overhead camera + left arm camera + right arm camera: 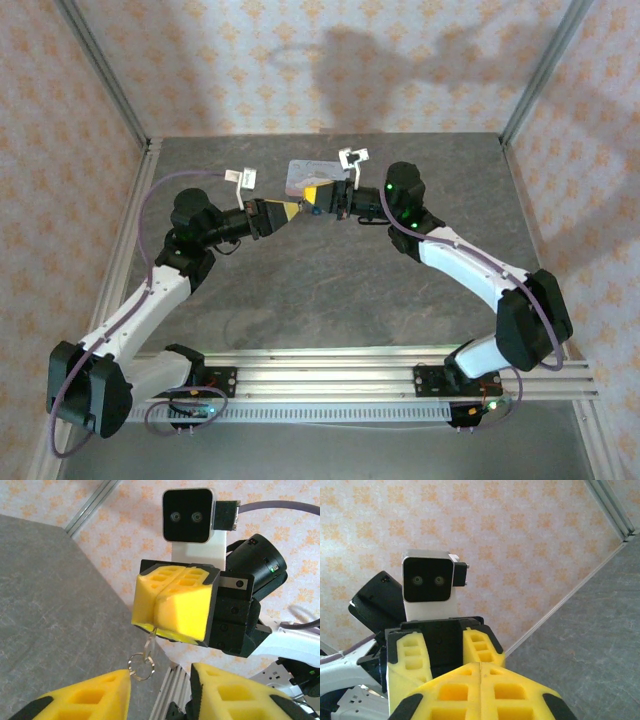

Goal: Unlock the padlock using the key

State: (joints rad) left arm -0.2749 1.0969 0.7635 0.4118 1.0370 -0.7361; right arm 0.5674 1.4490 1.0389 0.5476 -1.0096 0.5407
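My right claw (167,600) is clamped shut, pads flush, pinching the key (151,638). A sliver of it sticks out below the pads, with its ring (141,663) dangling. My left claw (161,680) faces it tip to tip, jaws parted and holding nothing, the ring just ahead of its gap. The grey surface (45,605) lies beneath both.

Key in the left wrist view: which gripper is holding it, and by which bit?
The right gripper holds the key by its top end, pinched between shut yellow pads. Its ring hangs below.
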